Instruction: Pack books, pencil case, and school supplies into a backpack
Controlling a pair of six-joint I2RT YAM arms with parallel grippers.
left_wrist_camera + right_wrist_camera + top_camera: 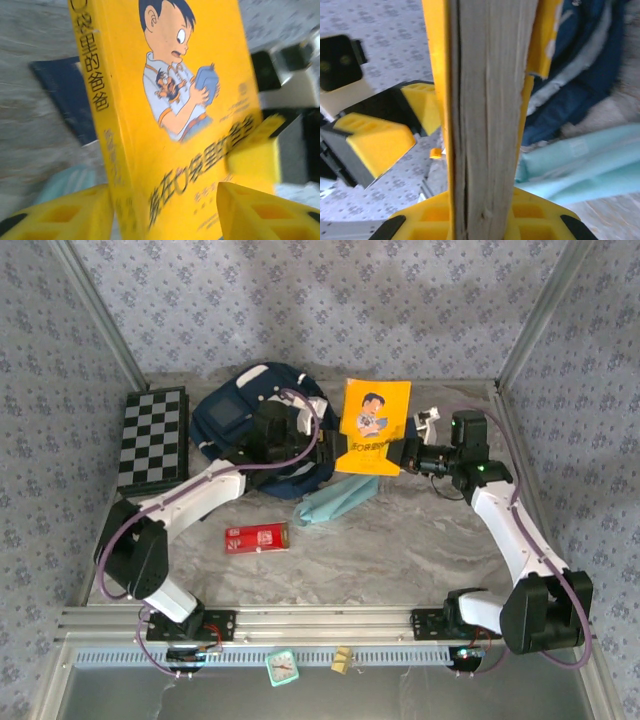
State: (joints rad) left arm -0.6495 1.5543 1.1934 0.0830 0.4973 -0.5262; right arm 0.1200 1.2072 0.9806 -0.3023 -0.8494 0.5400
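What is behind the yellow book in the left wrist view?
A navy-blue book flat on the table and a bit of the teal pencil case; the yellow book covers the rest of both.

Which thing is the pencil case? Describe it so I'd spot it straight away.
Find the big navy backpack at the back of the table. Just in front of it and of the held-up yellow book lies the pencil case, a long soft pouch. Its pale teal sets it apart from the red box nearby.
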